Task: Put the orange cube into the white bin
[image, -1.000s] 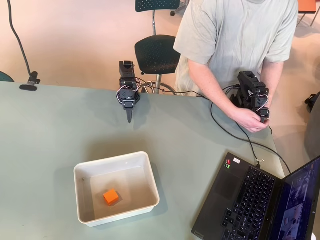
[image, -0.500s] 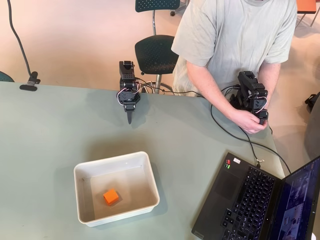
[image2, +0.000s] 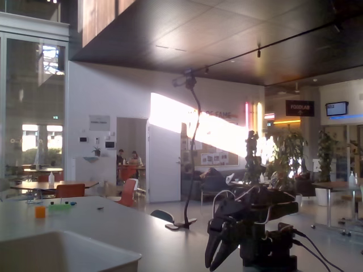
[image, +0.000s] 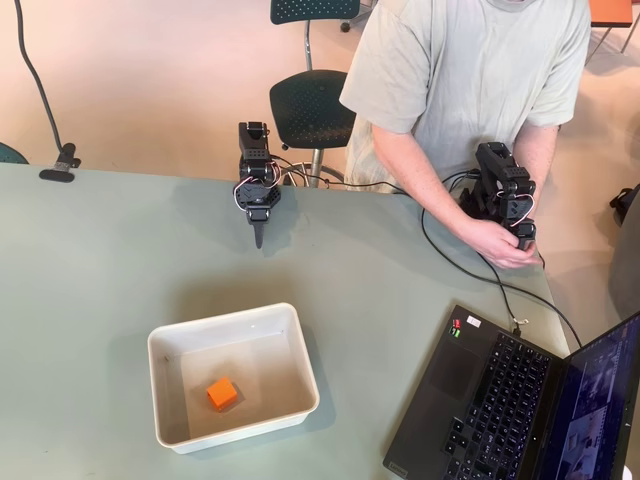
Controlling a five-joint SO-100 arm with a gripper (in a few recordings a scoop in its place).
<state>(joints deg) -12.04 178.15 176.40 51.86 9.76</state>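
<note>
So from the overhead view we've got the orange cube (image: 222, 393) sitting flat on the floor of the white bin (image: 166, 343), a bit toward the bin's lower left, not touching any wall. The bin rests on the pale green table (image: 100, 260), in the lower left part of the picture.

The gripper (image: 259, 238) is well apart from the bin, up near the table's far edge, folded in close to the arm's base and pointing down toward the bin's side of the table. From above, its fingers come together in one dark point with no gap we can see between them, so we'd call it closed, and it's not holding anything.

In the fixed view we see the gripper (image2: 218, 255) low at the right, tip hanging down toward the tabletop (it's backlit and pretty dark, so the fingers are hard to separate there). The bin's rim (image2: 85, 245) fills the bottom left corner of that view, and we can't see inside it from that angle.

A laptop (image: 500, 400) lies open at the lower right of the table in the overhead view, and a black chair (image: 312, 108) stands behind the table's far edge.
</note>
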